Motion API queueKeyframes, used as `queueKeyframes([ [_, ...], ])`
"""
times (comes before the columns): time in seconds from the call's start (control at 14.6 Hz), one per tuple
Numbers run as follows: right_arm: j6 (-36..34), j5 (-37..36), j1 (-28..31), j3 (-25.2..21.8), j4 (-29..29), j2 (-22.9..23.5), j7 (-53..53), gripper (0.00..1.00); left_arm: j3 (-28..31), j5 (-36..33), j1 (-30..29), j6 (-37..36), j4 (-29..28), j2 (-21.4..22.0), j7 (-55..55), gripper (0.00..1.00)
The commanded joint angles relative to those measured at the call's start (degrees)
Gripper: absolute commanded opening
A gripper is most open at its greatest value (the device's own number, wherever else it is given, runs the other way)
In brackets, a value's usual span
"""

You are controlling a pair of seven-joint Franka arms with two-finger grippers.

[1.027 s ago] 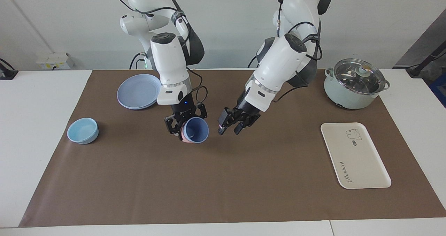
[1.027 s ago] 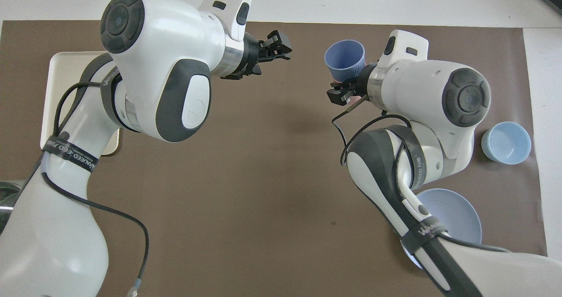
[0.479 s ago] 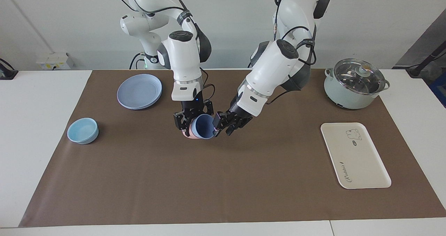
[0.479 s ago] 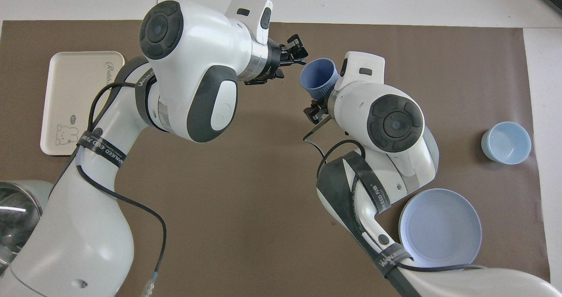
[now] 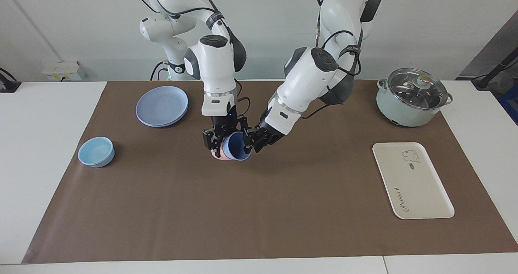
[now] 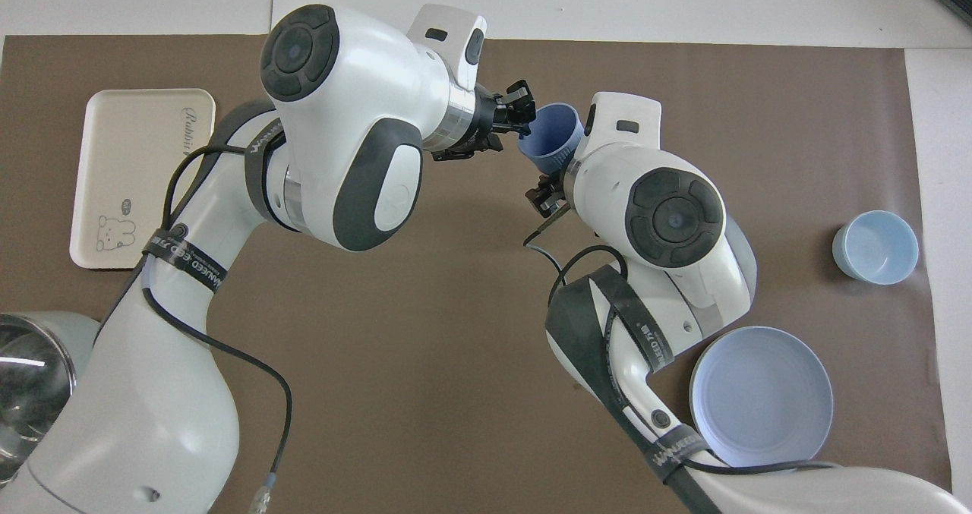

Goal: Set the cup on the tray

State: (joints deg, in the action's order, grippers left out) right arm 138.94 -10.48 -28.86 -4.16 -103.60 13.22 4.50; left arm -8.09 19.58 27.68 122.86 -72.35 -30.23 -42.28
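I judge the blue cup (image 5: 236, 147) light, stiff, slippery (nested in a pink one); right gripper (image 5: 215, 141) pinches the stack; left gripper (image 5: 251, 140) at its rim, grip unclear; take the rim wall.

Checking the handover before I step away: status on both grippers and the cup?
Right gripper shut on cup, mid-air over mat. Left gripper at cup's rim. Tray bare, path to it clear.

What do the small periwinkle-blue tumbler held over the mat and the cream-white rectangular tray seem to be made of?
The periwinkle-blue tumbler looks like matte plastic: even opaque colour, thin rim, no shine. The cream-white rectangular tray also looks like plastic, smooth with a faint sheen, rounded moulded corners and a printed bear and script. Neither can be confirmed by look alone.
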Motion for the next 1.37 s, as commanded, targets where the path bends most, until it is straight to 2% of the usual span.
queueKeyframes([
  [0.0,-0.77,-1.82,-0.05,0.03,-1.52,-1.88,-1.86,0.0,0.44,0.72,0.62,-1.22,0.99,-0.44,-0.43,0.19],
  [0.21,-0.77,-1.82,-0.05,0.03,-1.61,-1.88,-1.86,0.0,0.26,0.72,0.53,-1.22,1.07,-0.53,-0.43,0.03],
  [0.27,-0.77,-1.82,-0.05,0.03,-1.52,-1.88,-1.86,0.0,0.18,0.72,0.44,-1.22,1.16,-0.53,-0.35,0.0],
  [0.68,-0.6,-1.82,0.03,0.03,-1.52,-1.88,-1.86,0.0,0.87,0.63,-0.52,-2.09,2.39,-0.09,-0.52,0.0],
  [1.03,-0.51,-1.82,0.12,0.03,-1.52,-1.88,-1.86,0.0,1.49,-0.94,-8.59,-7.8,5.03,2.45,0.09,0.0],
  [1.3,-0.34,-1.82,0.21,0.03,-1.61,-1.88,-1.86,0.0,1.85,-14.2,-15.0,-8.78,3.98,4.56,6.56,0.0],
])
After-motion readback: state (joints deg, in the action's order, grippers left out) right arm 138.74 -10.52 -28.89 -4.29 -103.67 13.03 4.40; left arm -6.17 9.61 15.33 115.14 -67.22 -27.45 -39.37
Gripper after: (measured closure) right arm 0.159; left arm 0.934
